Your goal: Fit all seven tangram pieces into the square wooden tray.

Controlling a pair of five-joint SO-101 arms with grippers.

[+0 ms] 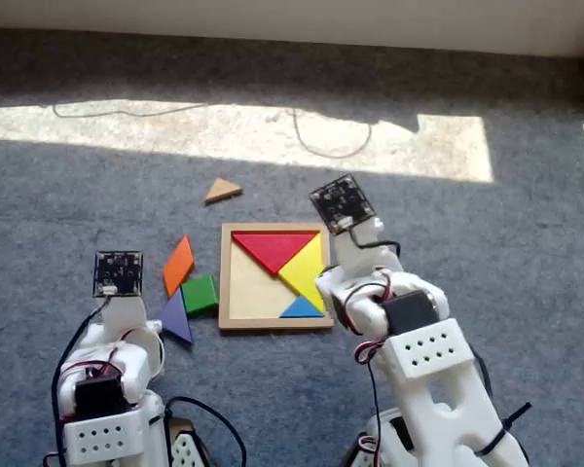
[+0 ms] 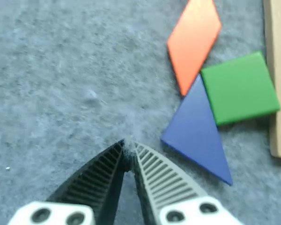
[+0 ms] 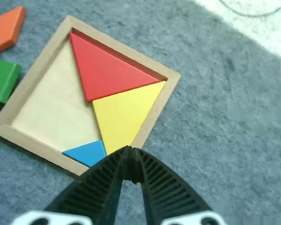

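Both closed on nothing: left gripper [image 2: 128,154] over carpet, right gripper [image 3: 130,164] at the tray's [image 1: 248,289] 3 o'clock rim. Green square [image 1: 200,293], orange parallelogram [image 1: 178,265] and purple triangle [image 1: 176,316] are bunched at tray's 9 o'clock, touching. Risk: grabbing one drags its neighbours.

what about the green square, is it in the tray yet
No, the green square lies on the carpet outside the wooden tray, beside its rim.

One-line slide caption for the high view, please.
Mid-task: tray holds red triangle, yellow triangle, light-blue triangle; orange parallelogram, green square, purple triangle and tan triangle wait outside on carpet.
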